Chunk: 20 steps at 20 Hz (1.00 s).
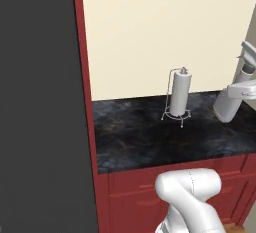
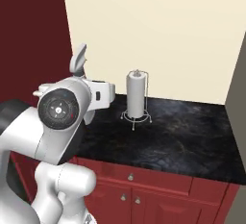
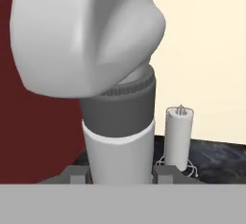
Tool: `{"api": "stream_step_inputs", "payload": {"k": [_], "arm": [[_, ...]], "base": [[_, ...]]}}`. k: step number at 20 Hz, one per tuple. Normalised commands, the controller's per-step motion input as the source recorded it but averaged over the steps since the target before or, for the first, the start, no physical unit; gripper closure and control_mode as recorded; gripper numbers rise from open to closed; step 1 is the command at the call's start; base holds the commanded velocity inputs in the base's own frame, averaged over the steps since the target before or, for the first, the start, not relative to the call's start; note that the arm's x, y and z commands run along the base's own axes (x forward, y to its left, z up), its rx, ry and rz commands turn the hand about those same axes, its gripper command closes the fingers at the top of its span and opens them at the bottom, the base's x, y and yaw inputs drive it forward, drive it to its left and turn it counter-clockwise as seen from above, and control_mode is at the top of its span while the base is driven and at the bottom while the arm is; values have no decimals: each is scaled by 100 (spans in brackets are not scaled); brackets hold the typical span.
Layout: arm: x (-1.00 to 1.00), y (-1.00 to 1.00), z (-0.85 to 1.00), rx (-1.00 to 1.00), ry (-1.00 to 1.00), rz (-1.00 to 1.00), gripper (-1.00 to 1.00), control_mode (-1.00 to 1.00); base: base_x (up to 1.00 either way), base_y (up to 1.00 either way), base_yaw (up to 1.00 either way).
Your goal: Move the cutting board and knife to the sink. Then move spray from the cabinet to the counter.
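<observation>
Spray (image 3: pixel 103 40) fills our hand view, its body clamped between the half-closed gripper (image 3: pixel 120 174); in both base views the counter (image 1: pixel 150 137) lies below the raised hand, so we judge a tilted release near the paper-towel roll (image 2: pixel 136 95) could topple it.

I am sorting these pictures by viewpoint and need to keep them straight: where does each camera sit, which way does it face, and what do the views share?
Left base view: behind the arm to its left, facing the counter and cream wall; the arm's elbow rises at lower right.
Right base view: behind the arm to its right, facing that counter from the other side; the arm's big joint fills the left.
Hand view: on the hand, looking along the gripper, with a large grey-white bottle-like thing close between the fingers.
Shared: the paper-towel roll on its wire stand appears in all three.
</observation>
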Motion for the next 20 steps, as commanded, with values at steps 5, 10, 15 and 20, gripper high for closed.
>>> {"api": "stream_step_inputs", "payload": {"k": [5,10,15,20], "arm": [[0,0,0,0,0,0,100,100],[0,0,0,0,0,0,100,100],[0,0,0,0,0,0,100,100],[0,0,0,0,0,0,100,100]], "base": [[98,-9,1],[64,0,1],[20,0,0],[2,0,0]]}}
